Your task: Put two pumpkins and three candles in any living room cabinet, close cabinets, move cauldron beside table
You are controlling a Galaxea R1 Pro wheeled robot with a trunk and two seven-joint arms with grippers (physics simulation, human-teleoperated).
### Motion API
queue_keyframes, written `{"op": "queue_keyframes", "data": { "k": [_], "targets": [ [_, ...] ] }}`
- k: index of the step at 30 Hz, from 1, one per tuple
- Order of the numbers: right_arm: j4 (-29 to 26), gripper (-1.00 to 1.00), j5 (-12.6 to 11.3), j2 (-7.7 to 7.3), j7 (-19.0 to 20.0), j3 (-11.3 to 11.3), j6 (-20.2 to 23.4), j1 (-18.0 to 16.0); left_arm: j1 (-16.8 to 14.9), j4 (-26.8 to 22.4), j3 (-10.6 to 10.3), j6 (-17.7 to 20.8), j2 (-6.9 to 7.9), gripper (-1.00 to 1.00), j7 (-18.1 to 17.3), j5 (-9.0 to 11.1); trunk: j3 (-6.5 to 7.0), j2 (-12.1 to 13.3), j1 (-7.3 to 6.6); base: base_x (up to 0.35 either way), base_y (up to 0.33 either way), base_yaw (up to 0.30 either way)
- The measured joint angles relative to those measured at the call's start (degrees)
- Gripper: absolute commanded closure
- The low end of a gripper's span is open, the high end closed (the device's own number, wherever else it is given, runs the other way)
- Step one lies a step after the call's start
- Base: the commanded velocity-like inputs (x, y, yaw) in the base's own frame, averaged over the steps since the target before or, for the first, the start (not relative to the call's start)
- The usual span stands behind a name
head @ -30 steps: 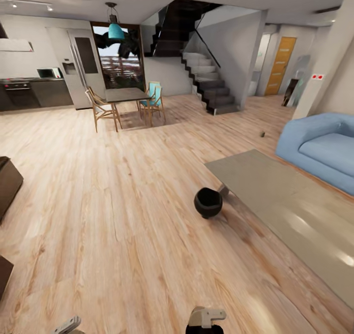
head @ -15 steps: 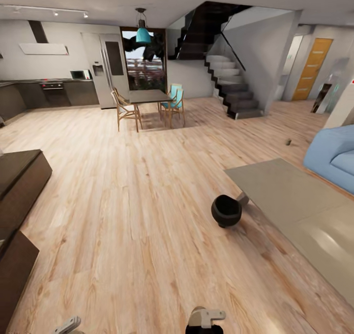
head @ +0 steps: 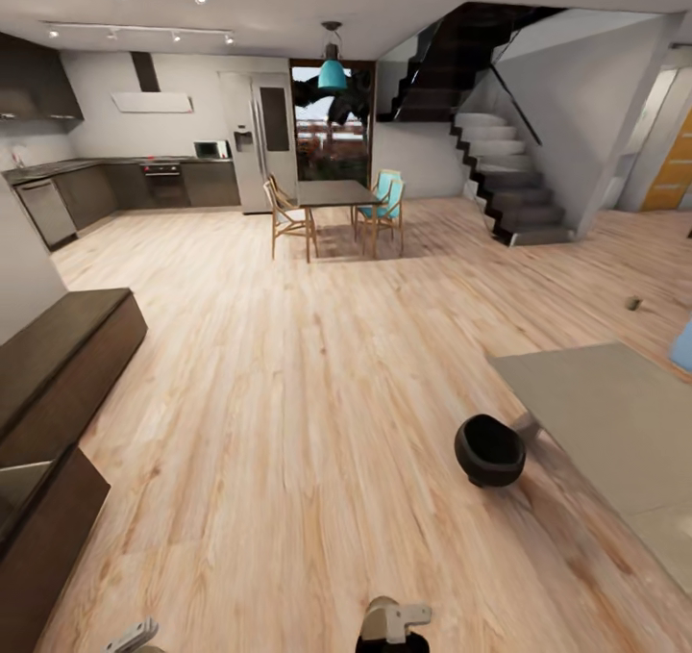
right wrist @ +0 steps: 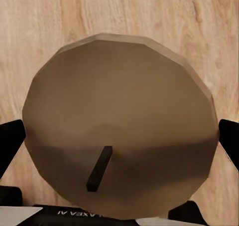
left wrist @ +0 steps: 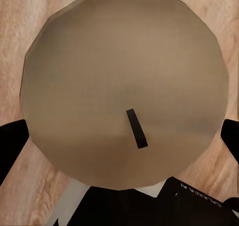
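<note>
In each wrist view a squat grey-brown candle with a short black wick sits between two dark fingers that press its sides: the left gripper (left wrist: 119, 136) is clamped on one candle (left wrist: 124, 81), the right gripper (right wrist: 119, 141) on another candle (right wrist: 119, 121), both over wood floor (head: 288, 393). In the head view the black cauldron (head: 490, 450) stands on the floor, touching or just beside the corner of the low grey table (head: 615, 422). The long dark-brown cabinet (head: 58, 374) runs along the left edge, one drawer front standing out nearest the robot. A third small candle (head: 633, 302) lies on the floor far right. Beyond, a dining table (head: 332, 194) with chairs and a staircase (head: 505, 172)
</note>
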Motion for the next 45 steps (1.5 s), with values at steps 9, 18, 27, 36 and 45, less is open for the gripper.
{"op": "queue_keyframes", "data": {
  "k": [9,18,27,36,45],
  "targets": [
    [-0.09,1.00,-0.20,-0.31,0.16,0.21,-3.31,0.00,0.00,0.00,0.00,0.00,0.00,1.00,0.00,0.02,0.04,0.00,0.00,0.332,0.000,0.065],
    [-0.09,1.00,-0.12,-0.10,0.10,0.29,-3.46,0.00,0.00,0.00,-0.07,-0.04,0.00,1.00,0.00,0.00,-0.22,0.00,0.00,0.332,0.000,0.124],
    [-0.09,1.00,-0.13,0.02,-0.09,0.21,-3.11,0.00,0.00,0.01,-0.07,-0.03,0.00,1.00,0.00,-0.03,-0.63,0.00,0.00,0.325,-0.027,0.254],
    [-0.09,1.00,-0.11,0.03,-0.10,0.21,-3.09,0.00,0.00,0.00,-0.08,-0.09,-0.06,1.00,0.00,-0.01,-1.02,0.00,0.00,0.276,-0.196,0.259],
    [-0.03,1.00,-0.03,0.03,-0.10,0.21,-3.09,0.00,0.00,0.00,-0.08,-0.14,-0.08,1.00,0.00,0.00,-1.41,0.00,0.00,0.166,-0.130,0.259]
  ]
}}
